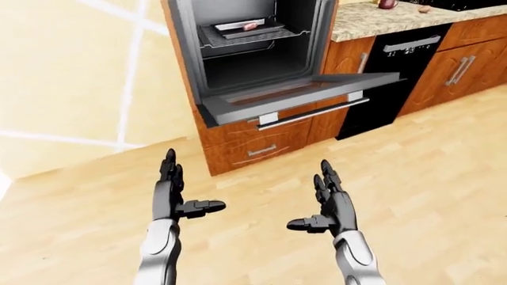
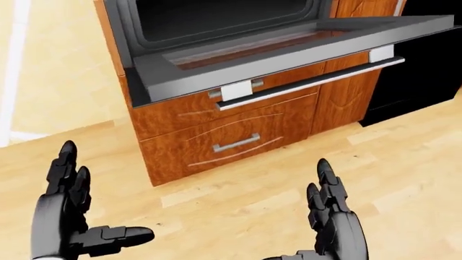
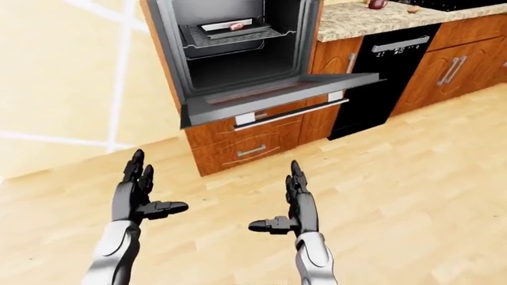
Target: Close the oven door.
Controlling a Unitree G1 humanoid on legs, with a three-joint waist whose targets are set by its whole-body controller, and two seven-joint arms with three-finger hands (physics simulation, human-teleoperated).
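The oven (image 1: 245,53) is built into a wooden cabinet, and its grey door (image 1: 297,95) hangs open flat like a shelf, with a long bar handle (image 2: 310,83) along its near edge. A tray with food (image 1: 247,27) rests on the rack inside. My left hand (image 1: 176,196) and right hand (image 1: 325,205) are both open, fingers up and thumbs turned inward, held over the wooden floor below the door and touching nothing.
Two wooden drawers (image 2: 234,142) sit under the oven door. A black dishwasher (image 1: 388,71) stands to the right of the oven under a granite counter (image 1: 380,15), with more wooden cabinets (image 1: 463,59) farther right. A pale tiled wall (image 1: 79,77) is at left.
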